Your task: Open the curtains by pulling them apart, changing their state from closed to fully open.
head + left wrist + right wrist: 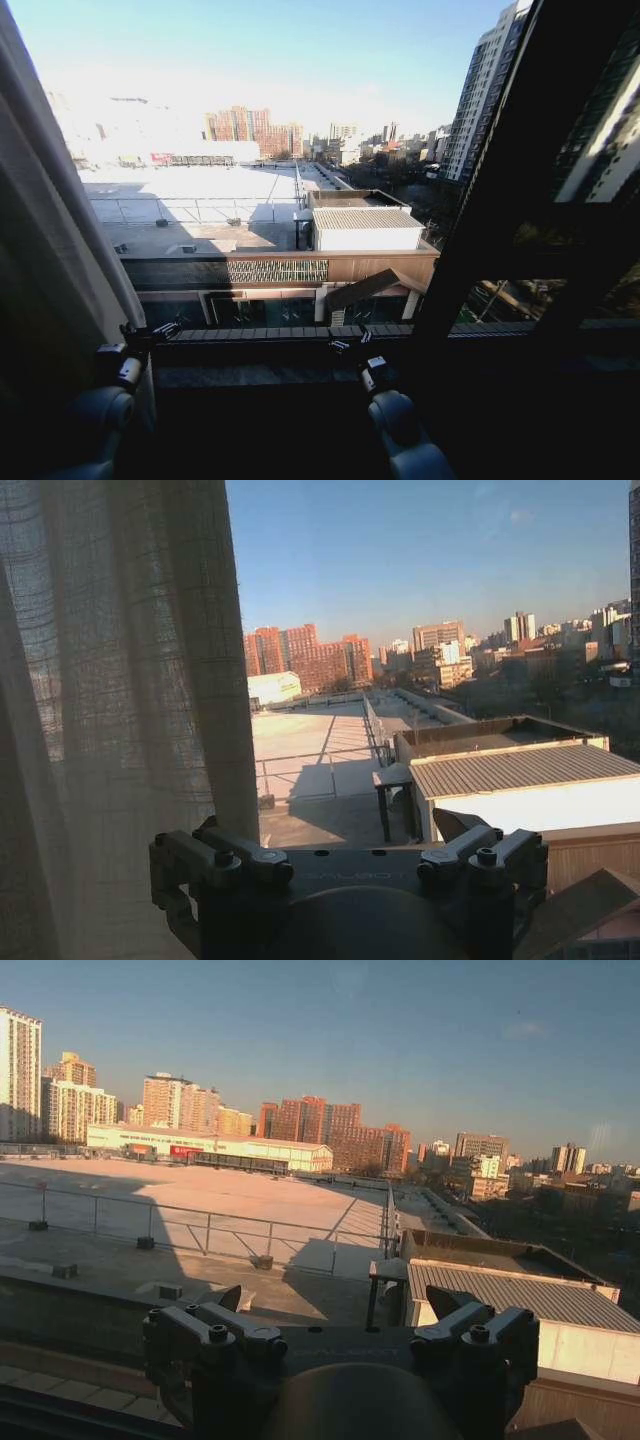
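Observation:
A sheer off-white curtain (55,240) with long pleats hangs bunched at the window's left side; in the left wrist view the curtain (120,700) has its free edge beside my left gripper. My left gripper (160,330) is low by that edge, open, with no fabric between its fingers (210,832). My right gripper (350,343) is low at the middle of the window, open and holding nothing, facing bare glass in the right wrist view, where the right gripper (338,1305) shows both fingers spread.
A dark window frame bar (490,200) slants up the right side. A dark sill (270,375) runs below the glass just ahead of both grippers. Rooftops and city buildings lie outside.

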